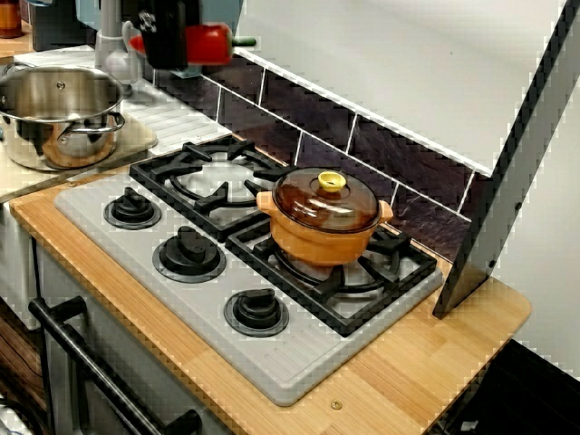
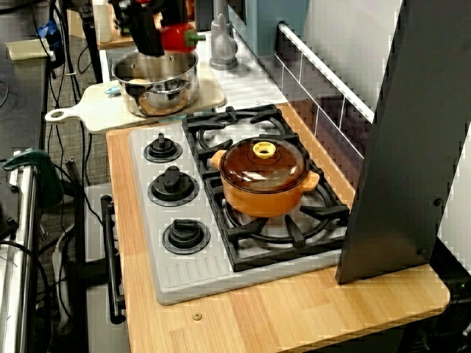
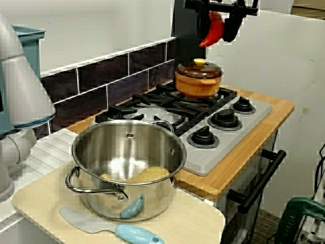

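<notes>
**Item in hand:** red pepper [image 3: 213, 29], toy-like, with a green stem. It is clamped in the gripper [image 3: 222, 23], whose fingers are about half open around it, and it hangs high in the air, clear of everything below.

**Position:** in the view from the front and the view from the side the pepper sits toward the steel pot's end of the bench. The view from beside the steel pot does not settle what lies directly under it.

**Nearby:**
- steel pot [image 3: 162, 193], open-topped, with a yellowish piece [image 3: 147, 174] inside. It stands on a pale cutting board [image 3: 195, 223].
- blue-handled spatula [image 3: 137, 235], lying on the board just beside the pot.
- orange pot [image 1: 322, 240] under a brown glass lid [image 1: 326, 201] with a yellow knob. It sits on the burner farther from the steel pot.
- grey stove [image 1: 272, 362] with three black knobs, set on the wooden bench [image 1: 426, 362].

**Step, as judged:** mid-carry, the object lifted and not set down.

**Handling note:** any descent calls for a steady grip, the pepper centred over an open mouth, and clearance from rims and handles.
</notes>
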Motion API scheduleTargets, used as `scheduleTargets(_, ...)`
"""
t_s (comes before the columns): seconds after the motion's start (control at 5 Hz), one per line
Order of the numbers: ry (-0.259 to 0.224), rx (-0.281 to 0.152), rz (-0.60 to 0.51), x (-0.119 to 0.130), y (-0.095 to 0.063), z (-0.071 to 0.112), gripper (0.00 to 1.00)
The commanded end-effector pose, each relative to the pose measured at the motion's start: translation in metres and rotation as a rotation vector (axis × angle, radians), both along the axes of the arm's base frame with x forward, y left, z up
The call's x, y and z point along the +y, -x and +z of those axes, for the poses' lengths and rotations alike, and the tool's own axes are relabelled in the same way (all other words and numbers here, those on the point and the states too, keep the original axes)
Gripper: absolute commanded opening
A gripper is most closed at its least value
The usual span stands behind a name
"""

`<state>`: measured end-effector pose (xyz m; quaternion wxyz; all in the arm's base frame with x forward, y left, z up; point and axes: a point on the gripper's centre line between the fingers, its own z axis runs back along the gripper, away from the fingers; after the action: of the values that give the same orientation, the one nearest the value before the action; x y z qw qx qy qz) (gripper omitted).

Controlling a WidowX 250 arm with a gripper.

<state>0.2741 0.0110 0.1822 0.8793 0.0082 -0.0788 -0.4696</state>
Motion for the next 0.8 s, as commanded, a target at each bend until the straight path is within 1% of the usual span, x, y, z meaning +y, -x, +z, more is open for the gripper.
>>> scheduleTargets(0.0, -0.043, -0.024, 0.023, -0.001, -0.015, -0.017, 0.00)
scheduleTargets(0.2, -0.068, -0.027, 0.031, -0.003, -0.021, -0.031, 0.00)
scheduleTargets(0.4, -0.081, -0.038, 0.048, -0.003, -0.031, -0.041, 0.00)
scheduleTargets(0.6, -0.085, -0.034, 0.062, 0.002, -0.043, -0.052, 0.00)
